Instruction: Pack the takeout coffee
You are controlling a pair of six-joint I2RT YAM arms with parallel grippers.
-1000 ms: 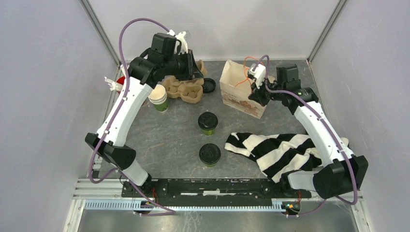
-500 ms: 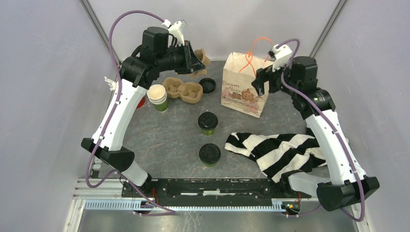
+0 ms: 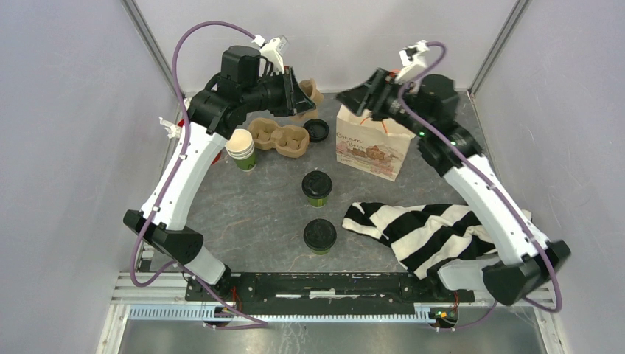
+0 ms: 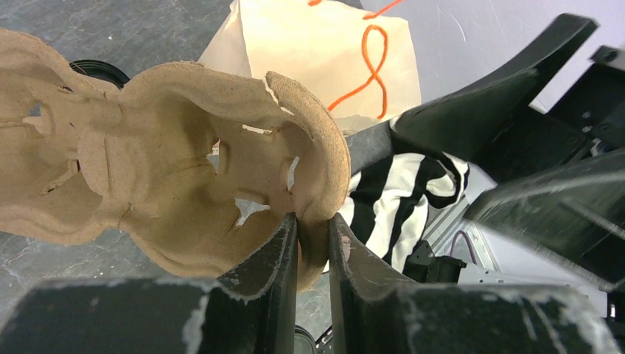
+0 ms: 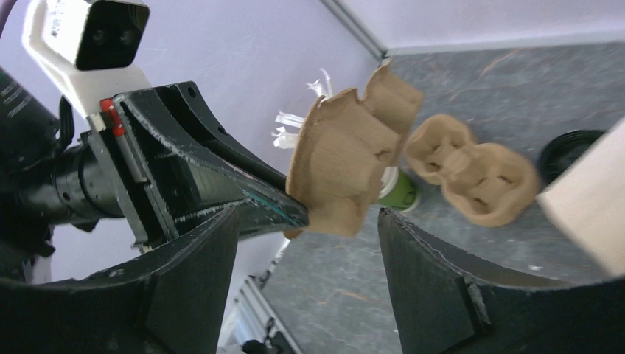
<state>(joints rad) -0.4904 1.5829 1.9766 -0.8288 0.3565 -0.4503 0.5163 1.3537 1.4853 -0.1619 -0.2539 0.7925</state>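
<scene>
Two green paper cups, far one (image 3: 317,189) and near one (image 3: 320,236), stand upright, black-lidded, apart, on the grey surface (image 3: 250,206).

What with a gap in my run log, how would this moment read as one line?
left gripper: shut on pulp carrier, aloft | right gripper: open, near paper bag | green cups: lidded, on table, unpacked

Wide-apart fingers (image 5: 184,295) — pulp carrier (image 5: 346,169) beyond

We see the left claw (image 3: 298,94) hiding part of the held carrier (image 3: 313,93); paper bag (image 5: 589,206) clipped at right; striped cloth (image 3: 420,228) partly under right arm; bag print readable.
</scene>
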